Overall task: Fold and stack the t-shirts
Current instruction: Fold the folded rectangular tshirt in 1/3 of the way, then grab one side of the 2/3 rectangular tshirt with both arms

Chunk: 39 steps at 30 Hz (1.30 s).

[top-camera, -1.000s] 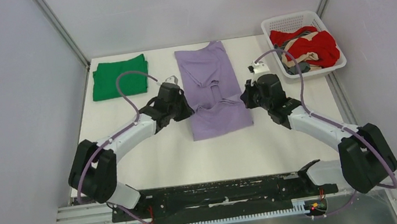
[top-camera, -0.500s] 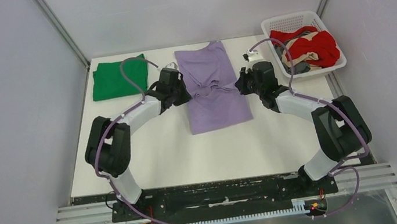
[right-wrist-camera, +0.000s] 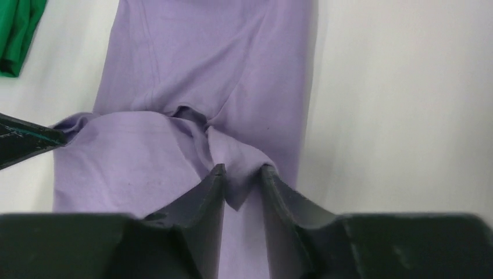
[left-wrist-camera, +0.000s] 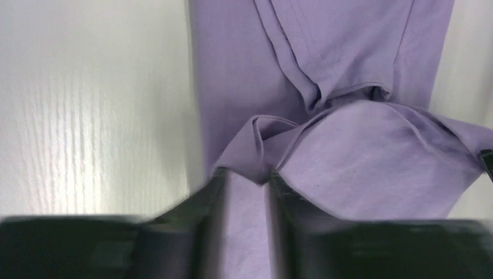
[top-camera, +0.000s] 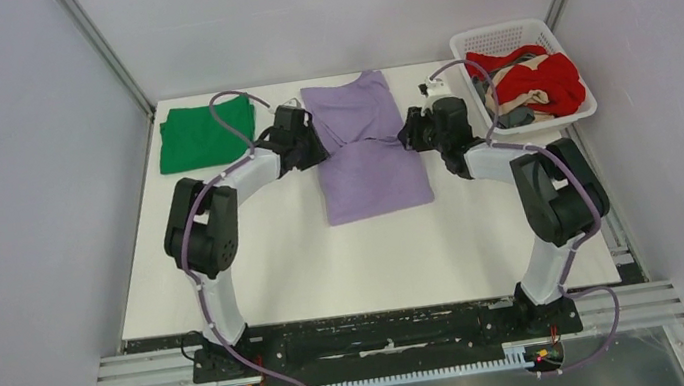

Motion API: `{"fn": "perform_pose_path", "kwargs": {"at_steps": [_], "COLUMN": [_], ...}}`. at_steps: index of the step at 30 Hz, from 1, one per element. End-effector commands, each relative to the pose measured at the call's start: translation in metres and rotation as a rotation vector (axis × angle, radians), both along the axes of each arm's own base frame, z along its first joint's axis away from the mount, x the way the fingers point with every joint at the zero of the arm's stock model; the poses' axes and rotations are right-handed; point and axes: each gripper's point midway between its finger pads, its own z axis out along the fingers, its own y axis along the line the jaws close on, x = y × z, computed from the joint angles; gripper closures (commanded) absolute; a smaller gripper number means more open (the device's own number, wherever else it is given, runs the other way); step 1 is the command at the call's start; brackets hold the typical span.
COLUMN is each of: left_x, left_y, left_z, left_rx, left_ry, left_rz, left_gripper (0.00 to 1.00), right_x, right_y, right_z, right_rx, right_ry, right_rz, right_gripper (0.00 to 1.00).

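A lavender t-shirt [top-camera: 370, 149] lies lengthwise at the table's middle back, its near part folded up over its middle. My left gripper [top-camera: 316, 146] is at the fold's left corner and my right gripper [top-camera: 408, 135] at its right corner. In the left wrist view the left gripper [left-wrist-camera: 247, 177] has its jaws parted, with a loose corner of the lavender t-shirt [left-wrist-camera: 349, 157] lying between the tips. The right gripper [right-wrist-camera: 243, 171] stands the same way over the other corner of the shirt [right-wrist-camera: 203, 58]. A folded green t-shirt [top-camera: 207, 134] lies at the back left.
A white lattice basket [top-camera: 507, 33] at the back right holds a red t-shirt [top-camera: 549, 78] with tan and grey cloth under it. The green shirt [right-wrist-camera: 14, 35] shows at the right wrist view's top left. Enclosure walls stand close on both sides.
Both arms have carried the lavender shirt's near edge away from the bases, folding it over the middle. Both sets of jaws, shut on the cloth before, now stand parted.
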Motion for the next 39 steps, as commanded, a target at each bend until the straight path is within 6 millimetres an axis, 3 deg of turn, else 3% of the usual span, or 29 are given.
{"fn": "perform_pose_path", "kwargs": {"at_steps": [1, 2, 3, 6, 10, 15, 19, 24, 32, 39], "left_x": [0.022, 0.026, 0.027, 0.019, -0.017, -0.075, -0.11, -0.132, -0.145, -0.155], "left_y": [-0.006, -0.005, -0.005, -0.006, -0.009, -0.007, -0.006, -0.013, -0.013, -0.011], "left_z": [0.019, 0.026, 0.032, 0.051, 0.051, 0.031, 0.011, -0.013, -0.037, -0.048], "left_rx": [-0.013, -0.017, -0.02, -0.044, -0.111, -0.162, -0.181, -0.196, -0.168, -0.127], "left_ry": [-0.065, -0.076, -0.085, -0.1, -0.056, 0.028, 0.087, 0.155, 0.22, 0.246], "left_rz": [-0.037, -0.032, -0.03, -0.045, -0.078, -0.089, -0.09, -0.096, -0.091, -0.089], "left_gripper": [0.4, 0.04, 0.01, 0.0, 0.0, 0.0, 0.0, 0.0, 0.02, 0.36], "right_x": [0.035, 0.039, 0.04, 0.025, -0.011, -0.07, -0.101, -0.123, -0.136, -0.142], "right_y": [-0.002, -0.002, -0.002, -0.004, -0.01, -0.018, -0.025, -0.021, -0.023, -0.021], "right_z": [0.03, 0.031, 0.031, 0.033, 0.027, -0.003, -0.02, -0.037, -0.059, -0.066], "right_rx": [0.054, 0.064, 0.068, 0.069, 0.071, 0.067, 0.057, 0.077, 0.069, 0.087], "right_ry": [-0.121, -0.116, -0.105, -0.099, -0.066, 0.072, 0.127, 0.189, 0.265, 0.28], "right_rz": [-0.018, -0.011, -0.01, -0.005, 0.009, 0.034, 0.034, 0.07, 0.07, 0.07], "right_gripper": [0.44, 0.16, 0.02, 0.02, 0.02, 0.02, 0.02, 0.02, 0.02, 0.03]}}
